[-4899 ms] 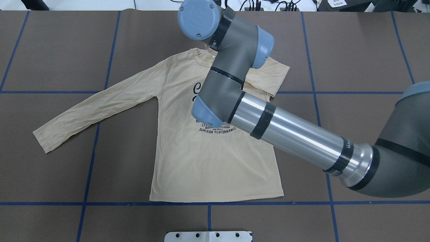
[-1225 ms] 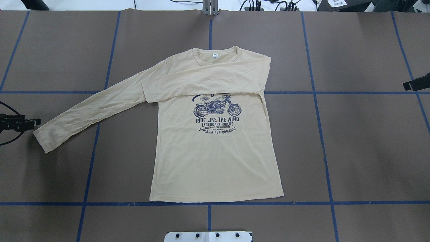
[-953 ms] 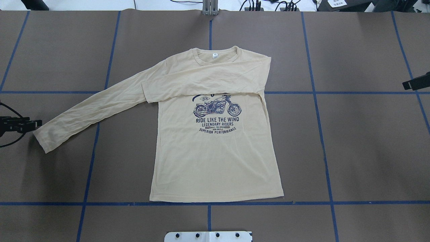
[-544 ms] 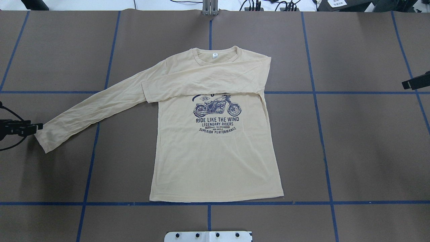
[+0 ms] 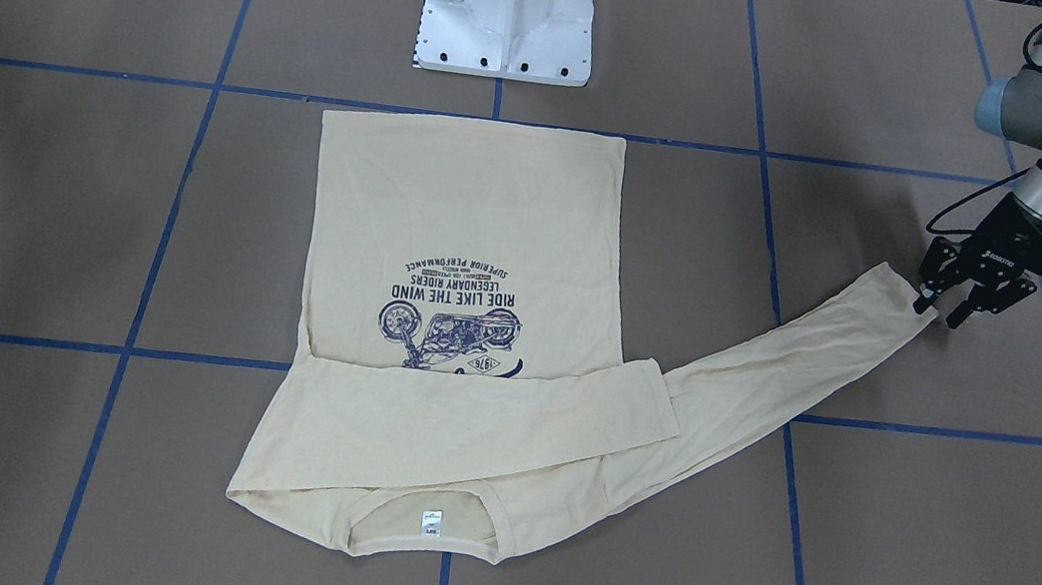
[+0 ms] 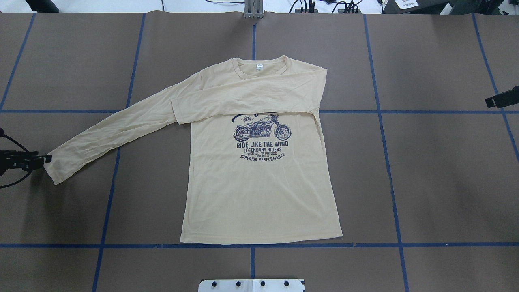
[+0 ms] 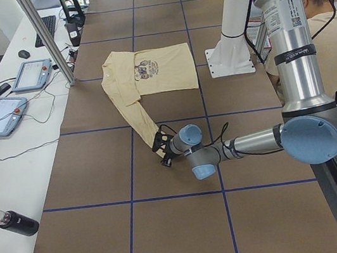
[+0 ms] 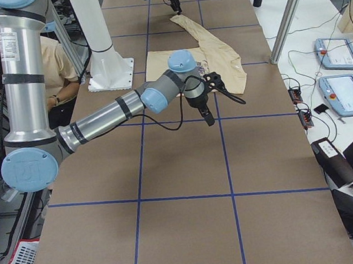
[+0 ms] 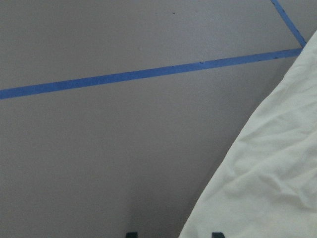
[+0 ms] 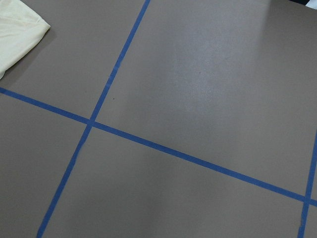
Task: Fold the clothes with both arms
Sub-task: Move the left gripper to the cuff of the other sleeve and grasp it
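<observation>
Shirt (image 6: 259,194) lies flat on table (image 6: 425,182), print up. One sleeve folded across chest, other stretched out. Left gripper (image 5: 936,315) at that cuff, jaws apart, gripping nothing. Right gripper (image 6: 500,99) well clear; jaws open.

Shirt (image 6: 259,194) reads "RIDE LIKE THE WIND".

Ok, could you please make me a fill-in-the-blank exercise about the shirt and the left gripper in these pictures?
1. The shirt lies with its print facing ___.
2. The left gripper stands, jaws open, at the ___ of the outstretched sleeve.
3. The other sleeve is folded across the ___.
4. The tape lines on the table are ___.
Missing words: up; cuff; chest; blue.
</observation>
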Tool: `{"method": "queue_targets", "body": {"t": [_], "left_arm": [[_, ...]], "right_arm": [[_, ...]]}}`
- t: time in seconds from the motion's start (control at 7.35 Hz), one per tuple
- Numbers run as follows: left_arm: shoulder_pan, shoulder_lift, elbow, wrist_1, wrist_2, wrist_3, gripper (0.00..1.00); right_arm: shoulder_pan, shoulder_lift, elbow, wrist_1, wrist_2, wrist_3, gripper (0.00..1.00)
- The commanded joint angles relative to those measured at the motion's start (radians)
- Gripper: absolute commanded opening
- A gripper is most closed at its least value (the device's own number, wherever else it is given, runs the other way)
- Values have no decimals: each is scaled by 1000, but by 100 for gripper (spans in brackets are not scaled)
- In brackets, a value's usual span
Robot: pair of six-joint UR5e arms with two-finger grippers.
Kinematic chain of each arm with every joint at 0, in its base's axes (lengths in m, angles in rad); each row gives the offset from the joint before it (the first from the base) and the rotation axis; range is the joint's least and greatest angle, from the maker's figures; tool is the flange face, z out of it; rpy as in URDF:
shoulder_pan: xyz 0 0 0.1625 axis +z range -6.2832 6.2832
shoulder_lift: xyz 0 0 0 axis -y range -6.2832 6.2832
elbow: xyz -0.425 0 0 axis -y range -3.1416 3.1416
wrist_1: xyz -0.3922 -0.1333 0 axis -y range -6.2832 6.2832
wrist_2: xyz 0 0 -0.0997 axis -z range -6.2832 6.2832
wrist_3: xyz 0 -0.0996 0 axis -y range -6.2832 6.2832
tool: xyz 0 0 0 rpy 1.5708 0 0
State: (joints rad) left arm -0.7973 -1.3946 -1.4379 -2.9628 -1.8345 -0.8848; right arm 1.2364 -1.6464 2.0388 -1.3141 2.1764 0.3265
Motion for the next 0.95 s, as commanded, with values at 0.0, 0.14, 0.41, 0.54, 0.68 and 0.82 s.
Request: {"method": "queue_targets", "body": {"t": [0.0,0.14,0.41,0.54,0.68,0.82], "left_arm": [[18,0,-1,-4,1,0,55],[20,2,-1,-4,1,0,52],[21,3,-1,-4,1,3,52],[21,3,-1,-4,1,3,49],[21,5,-1,-4,1,3,44],[21,15,-2,-7,0,3,33]], "right_arm": [[0,0,-3,1,-3,0,99],[0,0,-5,1,-4,0,99],[0,0,-5,1,-4,0,99],[0,0,-8,1,-4,0,99],[0,0,-8,1,-4,0,99],[0,0,-8,1,-4,0,99]]}}
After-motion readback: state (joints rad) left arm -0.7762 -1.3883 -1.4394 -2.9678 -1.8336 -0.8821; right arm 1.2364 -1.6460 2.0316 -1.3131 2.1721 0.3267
